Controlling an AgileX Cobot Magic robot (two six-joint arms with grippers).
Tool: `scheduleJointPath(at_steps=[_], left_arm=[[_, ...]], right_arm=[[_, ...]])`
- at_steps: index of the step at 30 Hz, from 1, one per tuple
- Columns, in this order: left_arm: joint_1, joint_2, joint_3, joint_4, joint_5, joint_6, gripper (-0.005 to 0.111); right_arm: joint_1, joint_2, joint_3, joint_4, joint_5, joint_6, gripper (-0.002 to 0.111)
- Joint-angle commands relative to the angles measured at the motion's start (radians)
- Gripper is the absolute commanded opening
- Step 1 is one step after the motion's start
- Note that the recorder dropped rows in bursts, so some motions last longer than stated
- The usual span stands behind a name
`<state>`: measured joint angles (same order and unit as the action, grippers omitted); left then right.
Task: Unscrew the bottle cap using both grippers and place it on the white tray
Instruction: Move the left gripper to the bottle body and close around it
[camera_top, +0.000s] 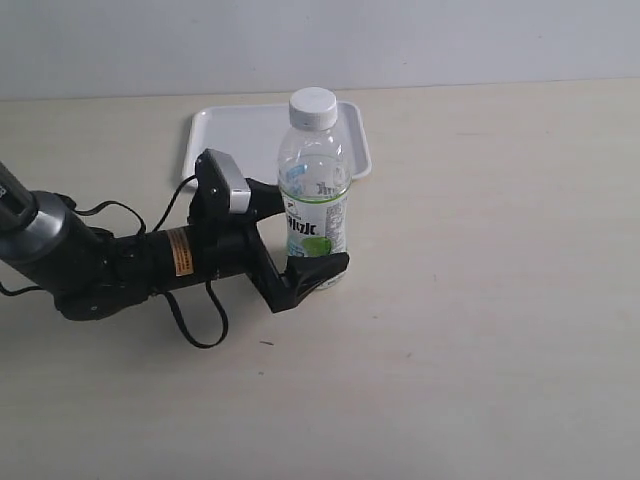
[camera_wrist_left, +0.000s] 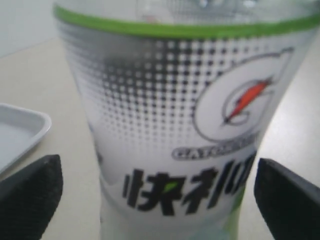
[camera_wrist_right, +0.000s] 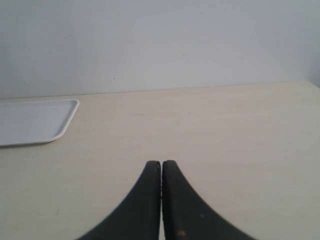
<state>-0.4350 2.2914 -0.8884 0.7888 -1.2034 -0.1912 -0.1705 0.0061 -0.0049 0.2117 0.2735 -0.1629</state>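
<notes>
Bottle cap (camera_top: 313, 107) tops the bottle (camera_top: 315, 205), above the wide-spread left gripper (camera_wrist_left: 159, 197).

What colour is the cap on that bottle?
White. The bottle cap shows best in the exterior view.

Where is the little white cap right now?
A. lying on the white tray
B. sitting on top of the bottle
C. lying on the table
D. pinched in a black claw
B: the bottle cap sits on the neck of the bottle, which stands in front of the white tray.
</notes>
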Motion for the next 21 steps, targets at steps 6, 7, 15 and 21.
scheduleJointPath(at_steps=[6,7,15,21], left_arm=[[-0.052,0.006,-0.025,-0.003,0.036,0.004,0.105],[-0.054,0.006,-0.025,-0.006,0.04,0.004,0.105],[-0.054,0.006,-0.039,-0.015,0.041,0.004,0.084],[-0.054,0.006,-0.054,-0.037,0.049,0.028,0.032]], right_arm=[[-0.005,-0.006,0.005,-0.001,-0.006,0.0,0.002],[-0.005,-0.006,0.005,-0.001,-0.006,0.0,0.002],[-0.005,-0.006,0.005,-0.001,-0.006,0.0,0.002],[-0.005,-0.006,0.005,-0.001,-0.006,0.0,0.002]])
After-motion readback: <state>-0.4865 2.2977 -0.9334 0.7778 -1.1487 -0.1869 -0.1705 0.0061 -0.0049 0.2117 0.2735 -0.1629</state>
